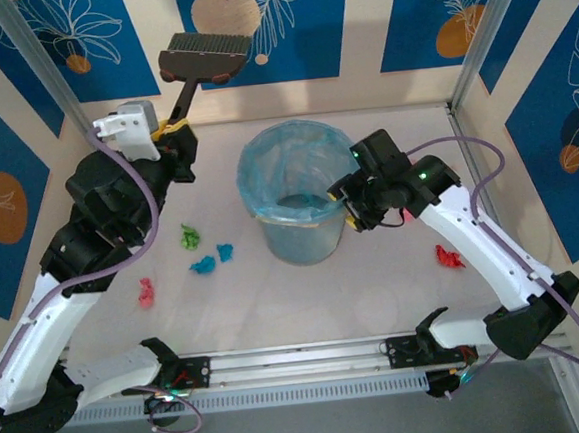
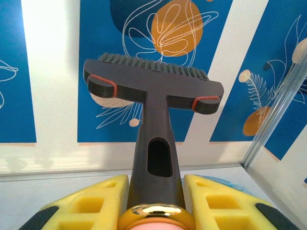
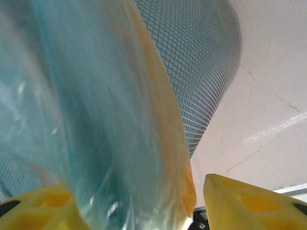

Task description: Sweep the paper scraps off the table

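high over the off-white matte table [image 1: 376, 300], the left gripper [image 1: 178, 135] clamps the handle of a dark plastic hand brush [image 1: 205, 55], bristles up near the wall. sweeping looks not yet begun. next, lower it behind the small crumpled paper scraps [image 1: 203, 264] lying left of the blue-lined mesh bin [image 1: 301, 241], one red at right. the right gripper [image 1: 354, 206], arm bent inward, straddles the bin's rim; clamped or not, i cannot tell.

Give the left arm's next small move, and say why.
Probably lower the brush toward the table beside the paper scraps left of the bin. The left gripper holds it raised, bristles up, while the scraps lie loose on the table.
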Robot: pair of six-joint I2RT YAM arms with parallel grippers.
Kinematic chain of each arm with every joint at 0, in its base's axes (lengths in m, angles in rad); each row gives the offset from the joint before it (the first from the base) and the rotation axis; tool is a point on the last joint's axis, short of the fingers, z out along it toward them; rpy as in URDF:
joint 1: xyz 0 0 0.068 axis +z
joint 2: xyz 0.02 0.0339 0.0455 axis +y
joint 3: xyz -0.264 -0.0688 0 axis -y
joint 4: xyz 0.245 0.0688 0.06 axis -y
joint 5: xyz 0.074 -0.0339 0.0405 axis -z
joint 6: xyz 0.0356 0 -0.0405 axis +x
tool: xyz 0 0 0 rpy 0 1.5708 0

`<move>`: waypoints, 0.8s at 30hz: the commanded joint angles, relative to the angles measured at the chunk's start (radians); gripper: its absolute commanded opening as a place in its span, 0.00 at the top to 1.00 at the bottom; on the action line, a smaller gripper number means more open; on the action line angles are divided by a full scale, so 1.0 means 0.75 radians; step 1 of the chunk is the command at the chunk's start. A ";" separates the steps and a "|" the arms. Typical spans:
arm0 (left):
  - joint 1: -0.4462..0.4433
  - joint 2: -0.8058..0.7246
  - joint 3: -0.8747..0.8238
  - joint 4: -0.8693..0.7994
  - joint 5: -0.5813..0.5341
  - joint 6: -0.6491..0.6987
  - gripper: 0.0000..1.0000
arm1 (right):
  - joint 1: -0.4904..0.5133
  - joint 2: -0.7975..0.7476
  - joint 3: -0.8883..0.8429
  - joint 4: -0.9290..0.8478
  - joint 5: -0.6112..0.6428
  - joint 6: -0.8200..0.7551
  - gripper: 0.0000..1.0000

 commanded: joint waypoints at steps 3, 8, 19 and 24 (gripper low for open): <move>0.012 -0.049 -0.014 0.035 -0.046 -0.022 1.00 | 0.050 0.067 0.060 0.021 0.130 0.155 0.53; 0.012 -0.061 -0.022 0.011 -0.049 -0.038 1.00 | 0.063 0.127 0.098 0.064 0.185 0.192 0.59; 0.012 -0.104 -0.027 -0.023 -0.056 -0.064 1.00 | 0.015 0.300 0.277 0.083 0.297 0.170 0.72; 0.012 -0.118 -0.024 -0.042 -0.058 -0.072 1.00 | -0.071 0.394 0.338 0.216 0.276 0.048 0.73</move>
